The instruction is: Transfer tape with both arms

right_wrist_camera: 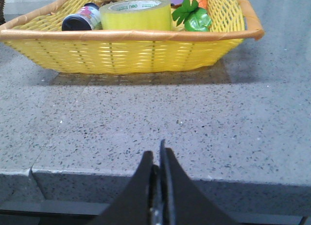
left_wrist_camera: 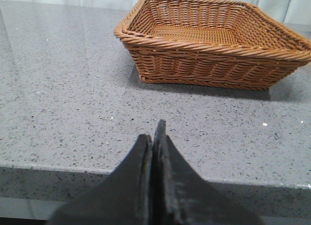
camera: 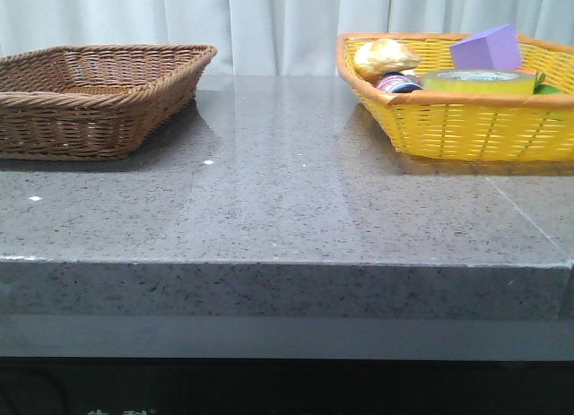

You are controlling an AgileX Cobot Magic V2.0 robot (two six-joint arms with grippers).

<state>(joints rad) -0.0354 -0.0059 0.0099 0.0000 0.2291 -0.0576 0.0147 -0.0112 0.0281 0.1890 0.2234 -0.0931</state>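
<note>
On the speckled grey stone worktop (camera: pixel 287 200), backed by pale curtains (camera: pixel 269 21), the tape (camera: pixel 478 82) lies in the yellow basket (camera: pixel 466 128); a brown wicker basket (camera: pixel 90 101) sits well apart. Left pincer (left_wrist_camera: pixel 154 137) and right pincer (right_wrist_camera: pixel 158 157) are both pressed together at the near edge.

The grey speckled tabletop (camera: pixel 287 191) lies bare between the brown wicker basket (camera: pixel 90 97) on the left and the yellow basket (camera: pixel 466 119) on the right, a broad lane between them. Inside the yellow basket the tape (camera: pixel 478 82) lies flat, its top face uncovered from above; a purple cube (camera: pixel 487 47) sits close behind it, a small dark jar (camera: pixel 399 83) and a golden bread-like lump (camera: pixel 384 56) crowd its left, a green toy (right_wrist_camera: pixel 194 18) its right. The basket's raised rim walls it in on every side
</note>
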